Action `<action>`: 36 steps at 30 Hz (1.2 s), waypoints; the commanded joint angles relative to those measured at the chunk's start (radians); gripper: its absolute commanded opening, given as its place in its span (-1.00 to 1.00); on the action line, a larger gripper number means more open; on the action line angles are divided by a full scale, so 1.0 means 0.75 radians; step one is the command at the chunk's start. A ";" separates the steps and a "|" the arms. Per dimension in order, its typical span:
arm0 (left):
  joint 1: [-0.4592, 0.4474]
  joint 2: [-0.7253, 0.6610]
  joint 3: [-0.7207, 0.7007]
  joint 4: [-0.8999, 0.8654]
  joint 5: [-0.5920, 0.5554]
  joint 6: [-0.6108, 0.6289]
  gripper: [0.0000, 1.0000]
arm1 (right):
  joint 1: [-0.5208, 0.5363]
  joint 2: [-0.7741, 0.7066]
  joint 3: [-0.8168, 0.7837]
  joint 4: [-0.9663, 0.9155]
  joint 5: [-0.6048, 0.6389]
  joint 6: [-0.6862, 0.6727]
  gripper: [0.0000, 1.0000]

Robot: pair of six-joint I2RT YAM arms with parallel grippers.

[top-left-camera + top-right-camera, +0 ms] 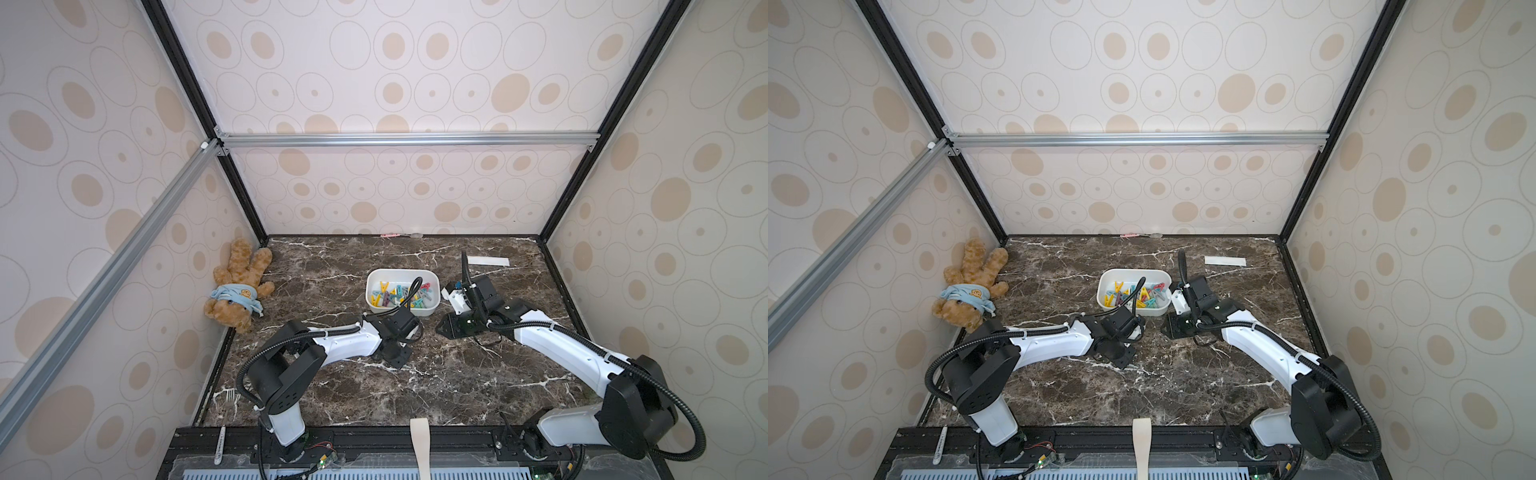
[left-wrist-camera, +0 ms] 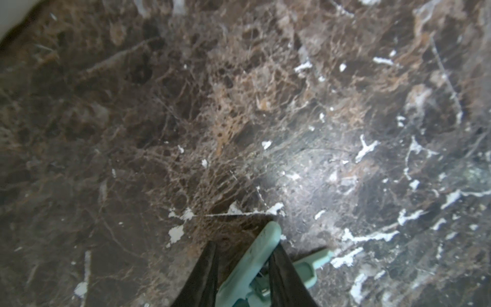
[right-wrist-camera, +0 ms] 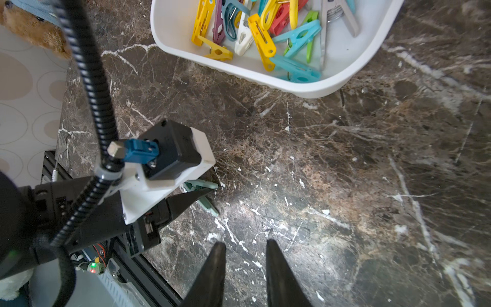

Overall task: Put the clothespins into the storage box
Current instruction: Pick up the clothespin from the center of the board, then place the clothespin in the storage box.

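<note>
One clothespin, pale green, is seen outside the storage box. It lies on the worktop between the fingers of the left tool. The jaws stand narrow about one arm of the clothespin, and its other arm juts outside one finger. Whether it is clamped or merely bracketed cannot be told.

Risk at the left tool: any hold here is off-centre and skewed. The smooth plastic arm may twist or squirt out as the jaws bear on it. The clothespin may also swing loose and drop during a lift. The fingertips appear to sit at the worktop surface, so any further descent would scrape the marble.

Storage box: a shallow white tub with rounded corners. It stands ahead of the left tool, near it but not touching. It holds a loose heap of clothespins in yellow, teal, red, green, white, grey and purple, lying across one another. Risk: a release from height could bounce the clothespin off the heap and over the low rim. A low pass could strike the rim and shove the box.

Right tool: jaws narrowly apart with nothing between them. It hovers over bare worktop just beside the left tool, with the box ahead. Risk: the two tools are close, and a lift toward the box could bring them into contact.
</note>
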 commanded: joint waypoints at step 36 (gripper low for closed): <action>0.318 -0.366 0.148 0.011 0.267 -0.232 -1.00 | 0.007 0.000 0.101 0.002 0.102 0.030 -0.44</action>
